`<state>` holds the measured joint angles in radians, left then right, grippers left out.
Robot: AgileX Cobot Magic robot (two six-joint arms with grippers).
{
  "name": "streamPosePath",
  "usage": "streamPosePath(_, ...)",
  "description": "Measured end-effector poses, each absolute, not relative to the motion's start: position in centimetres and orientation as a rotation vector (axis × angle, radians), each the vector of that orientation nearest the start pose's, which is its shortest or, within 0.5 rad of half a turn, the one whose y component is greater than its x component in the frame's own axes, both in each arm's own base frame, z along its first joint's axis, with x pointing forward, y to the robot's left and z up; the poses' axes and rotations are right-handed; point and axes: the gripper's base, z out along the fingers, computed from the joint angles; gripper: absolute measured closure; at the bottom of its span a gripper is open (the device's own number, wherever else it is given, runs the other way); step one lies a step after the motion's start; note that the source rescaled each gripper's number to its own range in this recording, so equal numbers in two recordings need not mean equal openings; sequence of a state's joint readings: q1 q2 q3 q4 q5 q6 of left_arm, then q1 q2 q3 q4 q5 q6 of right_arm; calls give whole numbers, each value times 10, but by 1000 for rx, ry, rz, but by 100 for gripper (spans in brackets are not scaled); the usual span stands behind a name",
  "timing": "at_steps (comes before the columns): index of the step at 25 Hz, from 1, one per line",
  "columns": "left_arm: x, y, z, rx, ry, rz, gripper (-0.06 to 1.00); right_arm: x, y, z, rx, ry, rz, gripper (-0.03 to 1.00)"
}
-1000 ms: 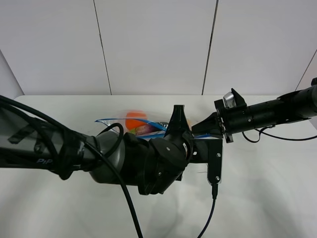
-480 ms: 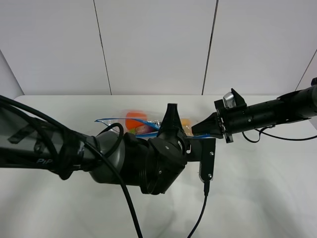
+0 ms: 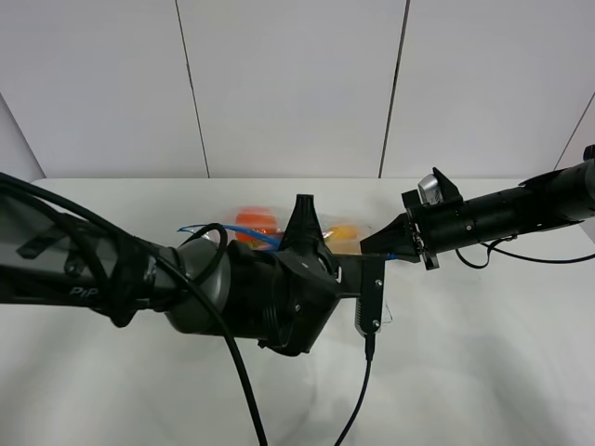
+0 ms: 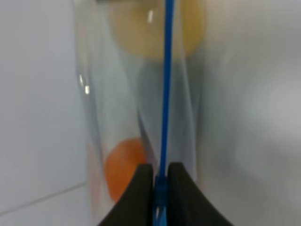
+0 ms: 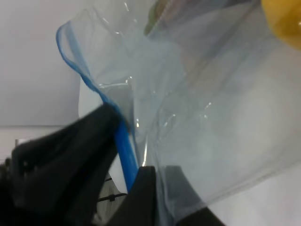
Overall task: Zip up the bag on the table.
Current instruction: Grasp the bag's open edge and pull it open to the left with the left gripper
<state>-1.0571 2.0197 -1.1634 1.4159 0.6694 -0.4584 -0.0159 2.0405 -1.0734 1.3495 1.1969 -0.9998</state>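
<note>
A clear plastic bag (image 5: 211, 122) holding fruit lies on a white desk (image 3: 483, 362), with two black robot arms meeting over it. An orange fruit (image 3: 253, 221) shows through the bag's left half and a yellow fruit (image 3: 342, 232) through its right half. A thin blue zipper strip (image 4: 165, 94) runs along one long edge of the bag.

The step in hand appears to be pressing the zipper shut by running a pinch along it while the other arm anchors one end. To do it well, the strip should be taut and straight between the two arms. The sliding pinch should be firm enough to snap the two tracks together, yet loose enough to glide. The travel should follow the strip's own line exactly, away from the anchored end. Lifting the bag would likely let the fruit's weight drag the strip out of the pinch, so a low, level path looks safest. How much of the strip is already sealed cannot be told.

The left tool (image 4: 160, 172), near the middle of the bag, is clenched. Its two dark fingers press on the blue strip from either side, with nothing but the strip between them. The right tool (image 5: 129, 141), at the bag's right end, is clamped too. Its fingers nip the strip and some crinkled plastic close to a corner of the bag.
</note>
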Motion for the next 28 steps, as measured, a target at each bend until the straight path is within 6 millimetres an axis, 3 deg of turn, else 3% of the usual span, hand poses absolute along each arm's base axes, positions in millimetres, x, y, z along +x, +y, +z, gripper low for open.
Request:
streamPosePath(14,261,-300,155,1711,1600,830,94,348,75,137,-88,2556,1546,97)
streamPosePath(28,285,-243,164,1658,1718,889,94,348,75,137,-89,2558,1546,97)
